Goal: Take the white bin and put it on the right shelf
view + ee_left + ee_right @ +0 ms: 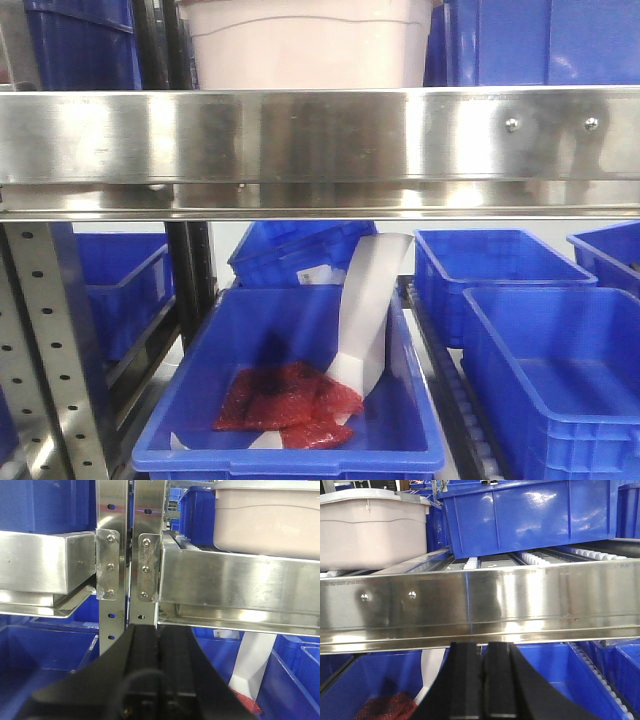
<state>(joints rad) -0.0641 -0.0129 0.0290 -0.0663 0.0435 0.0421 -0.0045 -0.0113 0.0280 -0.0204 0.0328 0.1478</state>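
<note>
The white bin (305, 45) sits on the right shelf (320, 140) (steel, blue crates (540, 40) around); both grippers (159, 645) (482, 670) closed, empty.

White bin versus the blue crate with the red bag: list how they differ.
The white bin is pinkish-white; the blue crate is blue. The bin sits above the steel rail, the crate below it. The bin is lidded in the wrist views; the crate is open. Both are plastic.
</note>
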